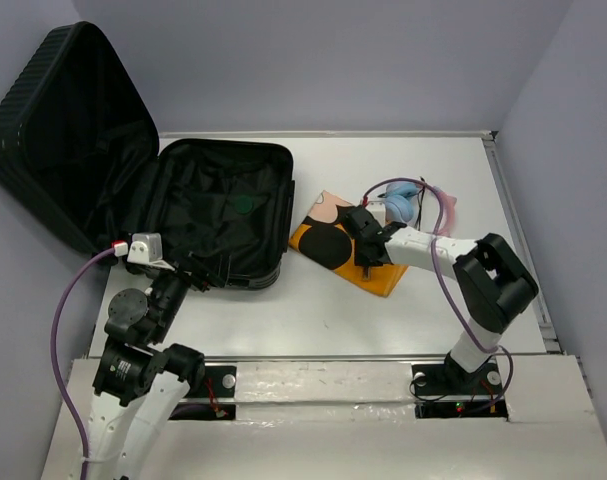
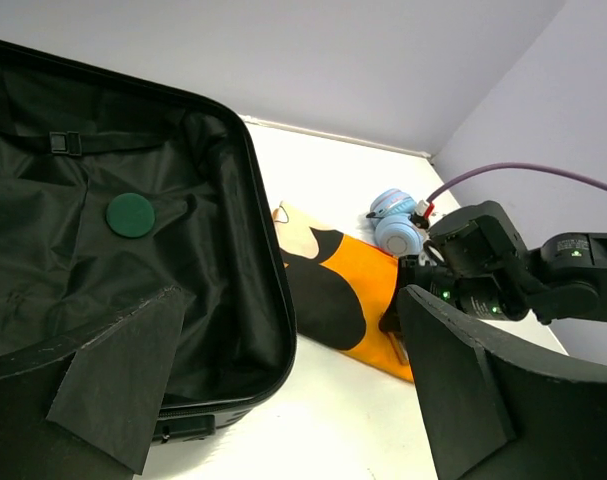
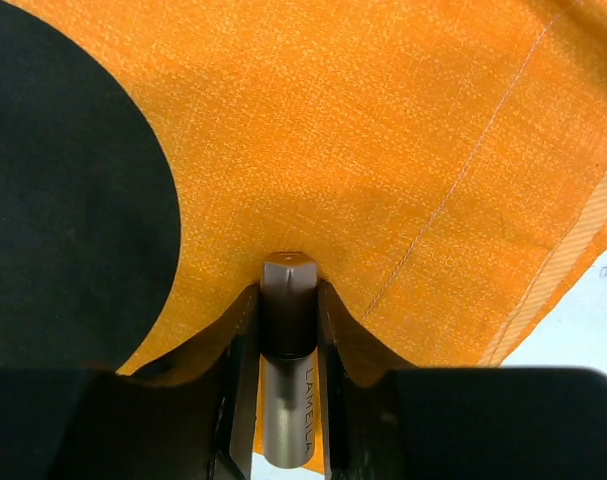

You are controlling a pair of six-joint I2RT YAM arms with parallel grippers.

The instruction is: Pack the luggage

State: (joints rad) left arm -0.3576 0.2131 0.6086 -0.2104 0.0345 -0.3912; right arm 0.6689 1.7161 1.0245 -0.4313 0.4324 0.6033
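1. Top external view: luggage (image 1: 208,235) lies open at the left of the table (image 1: 313,310), its lid propped against the wall, a green disc (image 1: 244,206) on its black lining.
2. Left gripper (image 2: 293,400): fingers spread wide, at the luggage's near rim.
3. Right gripper (image 3: 286,300): fingers pinching a grey rod (image 3: 288,400), tips pressed into the orange cloth (image 3: 383,150), which lies flat beside them.
4. Headphones (image 1: 403,205): blue and pink, just beyond the cloth.

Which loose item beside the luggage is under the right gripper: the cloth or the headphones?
The orange-and-black cloth: the right gripper is down on it, while the blue headphones lie farther back, not under it.
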